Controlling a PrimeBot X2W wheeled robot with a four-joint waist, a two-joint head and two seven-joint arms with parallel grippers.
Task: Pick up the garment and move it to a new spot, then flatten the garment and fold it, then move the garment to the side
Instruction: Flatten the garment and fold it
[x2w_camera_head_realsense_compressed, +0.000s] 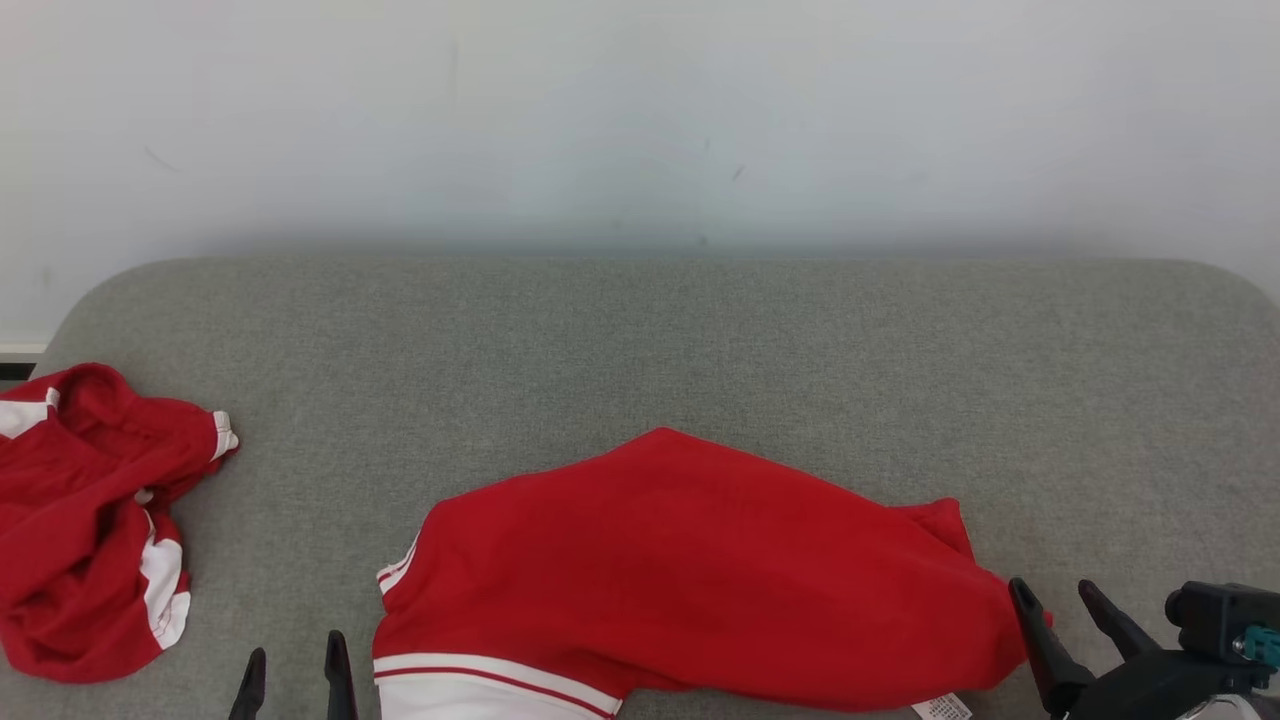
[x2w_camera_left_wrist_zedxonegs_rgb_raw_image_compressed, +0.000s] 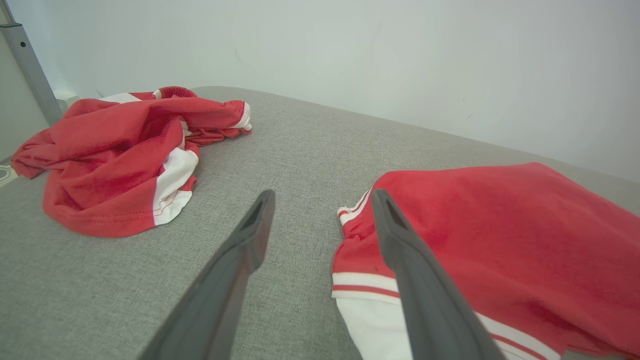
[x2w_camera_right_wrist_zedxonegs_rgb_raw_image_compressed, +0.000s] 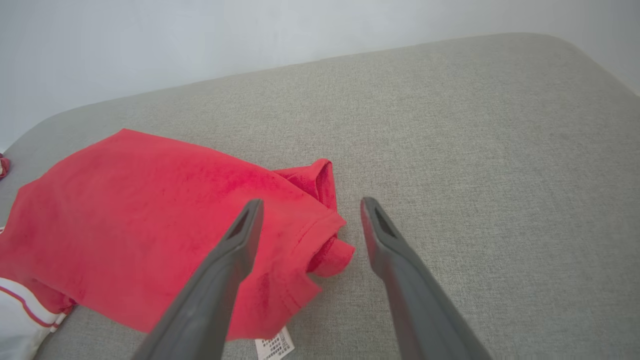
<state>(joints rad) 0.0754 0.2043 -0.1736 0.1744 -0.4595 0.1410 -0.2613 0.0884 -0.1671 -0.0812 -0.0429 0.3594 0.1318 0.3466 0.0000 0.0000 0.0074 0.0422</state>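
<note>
Garment (x2w_camera_head_realsense_compressed: 690, 570) lies part-folded, left tool (x2w_camera_head_realsense_compressed: 296, 648) and right tool (x2w_camera_head_realsense_compressed: 1053, 590) both spread, empty; tidy fold and side move likely remain.

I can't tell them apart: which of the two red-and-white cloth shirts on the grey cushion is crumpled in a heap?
The red-and-white shirt at the far left, bunched with folds showing. The other red shirt, in the middle, lies folded over, fairly flat.

I see the red garment (x2w_camera_head_realsense_compressed: 690, 570) with white striped trim lying rumpled but spread along the near edge of the grey cushion (x2w_camera_head_realsense_compressed: 700, 340), label (x2w_camera_head_realsense_compressed: 941, 708) showing.
</note>
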